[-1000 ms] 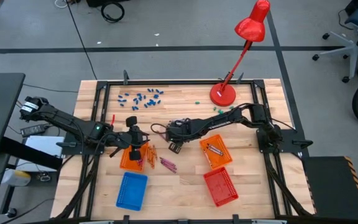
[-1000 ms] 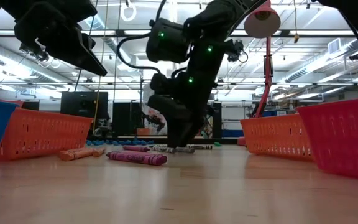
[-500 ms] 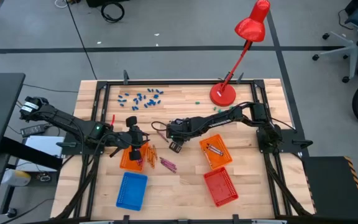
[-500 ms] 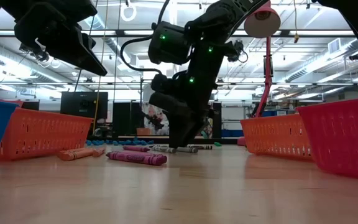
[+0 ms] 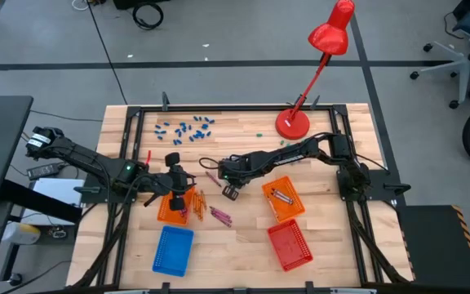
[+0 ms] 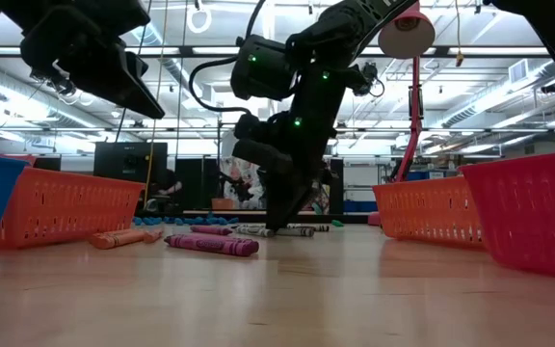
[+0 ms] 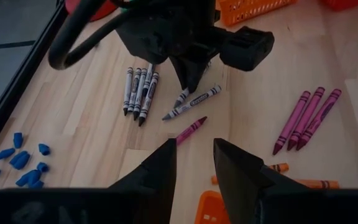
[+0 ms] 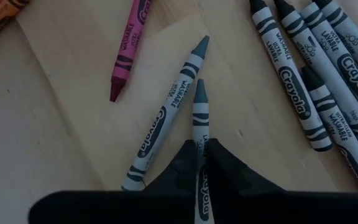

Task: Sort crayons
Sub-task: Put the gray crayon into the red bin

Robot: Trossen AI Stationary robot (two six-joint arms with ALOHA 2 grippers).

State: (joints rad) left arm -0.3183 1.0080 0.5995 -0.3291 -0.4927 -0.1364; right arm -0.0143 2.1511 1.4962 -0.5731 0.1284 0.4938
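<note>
Two dark arms over the wooden slat tabletop [image 5: 243,237]. Right end effector [image 5: 228,191] sits near centre, tips down at the wood, fingers pinched shut on a thin grey paper-wrapped crayon [image 8: 199,112]; the crayon's point sticks out past the fingertips [image 8: 188,163]. A second grey crayon [image 8: 166,112] lies touching it, slanting off toward 1 o'clock in the right wrist view. More grey crayons, a row lying side by side [image 8: 316,68], sit just beside, w/ one loose magenta crayon [image 8: 129,50] near the pair.

In the high view the left end effector [image 5: 175,189] hangs at approx 9 o'clock from the right one, over the far edge of an orange rectangular mesh basket [image 5: 170,211]. Its fingers [image 7: 160,177] stand apart w/ a gap, nothing between them.

Three magenta-pink crayons [image 7: 306,118] lie parallel on the wood, at 6 o'clock from the right end effector in the high view. Several orange crayons [image 7: 309,183] lie beside the left basket.

Second orange mesh basket [image 5: 284,198] at 3 o'clock from centre, a few crayons inside; exact colours hard to tell. Red mesh basket [image 5: 290,245] at 5 o'clock, blue mesh basket [image 5: 174,249] at 7 o'clock.

Small blue bits, scattered [image 5: 184,128], at 11 o'clock. Red desk lamp [image 5: 292,122] stands at 1 o'clock.
</note>
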